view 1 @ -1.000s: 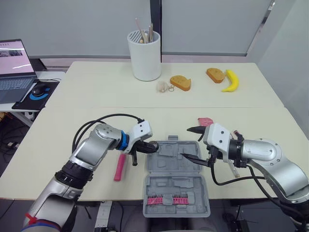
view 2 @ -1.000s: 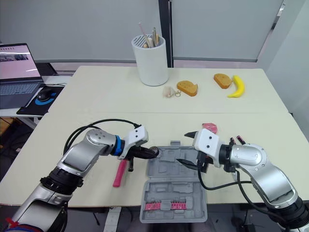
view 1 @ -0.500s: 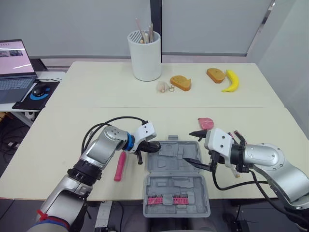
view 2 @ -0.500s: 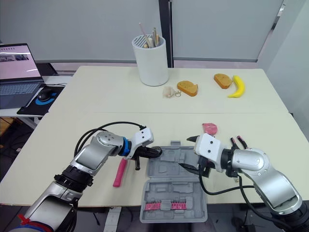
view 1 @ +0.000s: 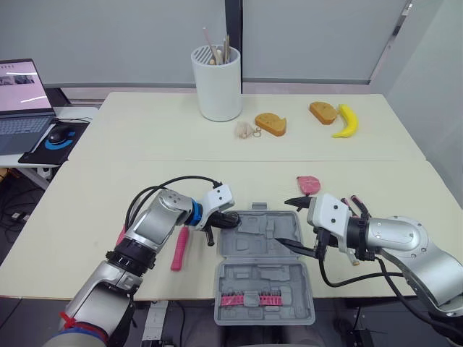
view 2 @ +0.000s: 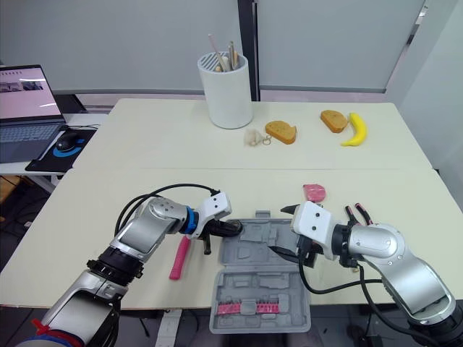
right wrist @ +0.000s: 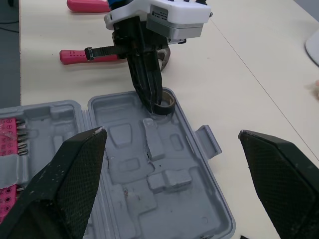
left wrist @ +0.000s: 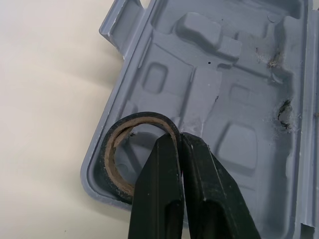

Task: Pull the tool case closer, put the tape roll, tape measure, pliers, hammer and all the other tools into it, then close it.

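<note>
Left gripper [left wrist: 179, 142] is pinching the wall of the tape roll [left wrist: 110, 149], its two black fingers pressed together on the band, and that roll is the thing the coming move is turning on.

Nearest the robot, the tool case [view 1: 249, 282] is lying open on the table edge, its long axis running away from the robot. A pink bit strip [view 1: 250, 299] is sitting in the near half.

Over the far half, the roll is hanging at the far-left corner, inside the rim. It is lying straight ahead of the left fingertips, so in my judgement a small lowering and a release would be placing it. Whether it is already touching the moulded floor I cannot tell from the wrist view.

Right gripper [view 1: 291, 221] is hovering at the right edge of the same half with its jaws spread wide and nothing between them. It is pointing across the case toward the left gripper, and the two are near but apart.

Just left of the case, a pink-handled tool [view 1: 178, 249] is lying on the table, lengthwise away from the robot and nearer the left arm.

Beyond the case's far-right corner, the pink tape measure [view 1: 307, 183] is sitting on the table, nearer the right arm.
</note>
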